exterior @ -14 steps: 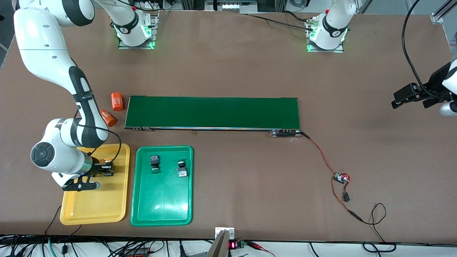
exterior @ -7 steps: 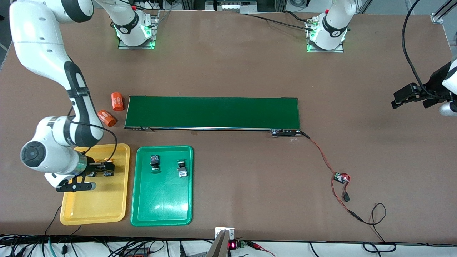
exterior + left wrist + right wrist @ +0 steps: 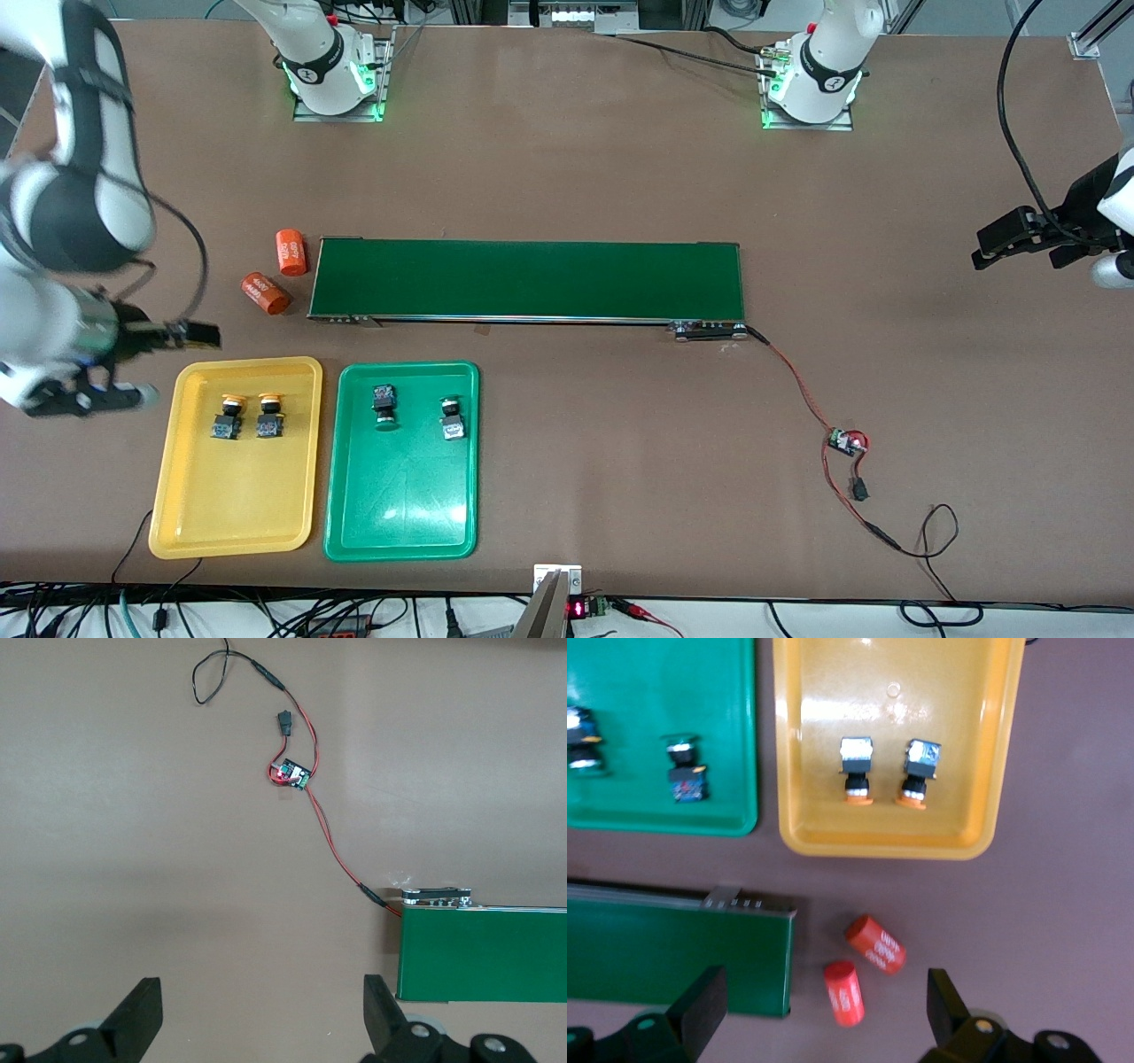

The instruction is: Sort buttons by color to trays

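R hand (image 3: pixel 155 361) released, up by yellow tray (image 3: pixel 177 532) | L hand (image 3: pixel 997 248) released – waits | btns seemingly sorted

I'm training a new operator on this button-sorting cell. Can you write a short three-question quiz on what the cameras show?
1. How many buttons lie in the yellow tray?
2. True or false: the right gripper is shut on a button.
3. The two orange cylinders lie: A) in the green tray; B) on the table by the conveyor belt's end; C) on the belt.

Key: 1. Two, both orange-capped. 2. False; it is open and holds nothing. 3. B.
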Robot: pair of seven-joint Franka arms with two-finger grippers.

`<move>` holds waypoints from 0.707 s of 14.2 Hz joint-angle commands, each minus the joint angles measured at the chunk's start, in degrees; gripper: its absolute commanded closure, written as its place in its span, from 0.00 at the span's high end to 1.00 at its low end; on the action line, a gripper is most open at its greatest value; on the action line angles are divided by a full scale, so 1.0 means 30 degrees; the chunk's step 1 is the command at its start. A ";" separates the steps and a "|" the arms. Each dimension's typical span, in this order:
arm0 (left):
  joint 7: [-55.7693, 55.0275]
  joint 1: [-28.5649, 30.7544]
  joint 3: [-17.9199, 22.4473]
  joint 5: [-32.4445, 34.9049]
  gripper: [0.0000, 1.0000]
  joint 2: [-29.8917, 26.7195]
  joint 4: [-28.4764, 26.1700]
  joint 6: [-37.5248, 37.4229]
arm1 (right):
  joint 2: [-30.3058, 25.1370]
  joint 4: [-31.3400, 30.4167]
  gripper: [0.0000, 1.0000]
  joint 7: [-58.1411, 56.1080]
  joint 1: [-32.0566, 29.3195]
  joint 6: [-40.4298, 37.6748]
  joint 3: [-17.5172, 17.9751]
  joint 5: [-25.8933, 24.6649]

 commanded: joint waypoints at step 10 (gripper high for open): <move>0.0227 0.0158 -0.0010 -0.0160 1.00 -0.0484 -0.0328 0.0039 | -0.8748 -0.8754 1.00 -0.0274 -0.0407 0.0272 -0.0084 0.0986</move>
